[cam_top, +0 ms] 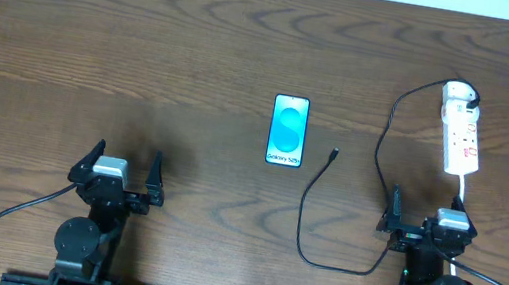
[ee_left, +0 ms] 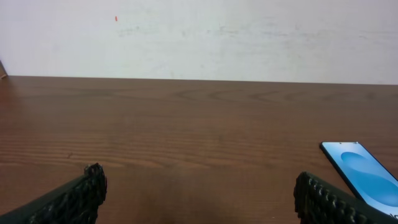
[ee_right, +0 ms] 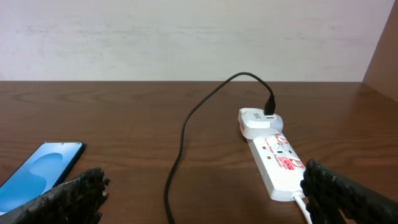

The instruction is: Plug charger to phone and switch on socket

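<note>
**Brown wooden surface (cam_top: 149, 36) with everything lying apart**

Brown wood with long grain fills the overhead view, and in the wrist views a pale wall (ee_left: 199, 37) stands behind it. We see the phone (cam_top: 288, 130) lying flat a little right of the centre of the frame. Its light blue screen faces up, and its long side runs up and down in the picture.

We follow the charger (cam_top: 304, 206), a thin black cable. Its small plug (cam_top: 335, 155) lies near the lower right of the phone and does not touch it. From there the cable goes down, curves along the lower right of the frame and climbs to the upper right. There it enters the round white plug head (cam_top: 459, 92) at the top end of the socket (cam_top: 461, 138).

The socket is a narrow white strip with red marks, lying in the upper right. Its white cord (cam_top: 463, 189) leaves the lower end. We cannot tell how the switches stand.

At the lower left, the left gripper (cam_top: 126, 156) has its jaws spread wide and empty, well apart from the phone. At the lower right, the right gripper (cam_top: 424, 210) is also wide and empty, with the socket above it in the frame. In the right wrist view its black fingers (ee_right: 81, 190) sit in the lower corners.
</note>
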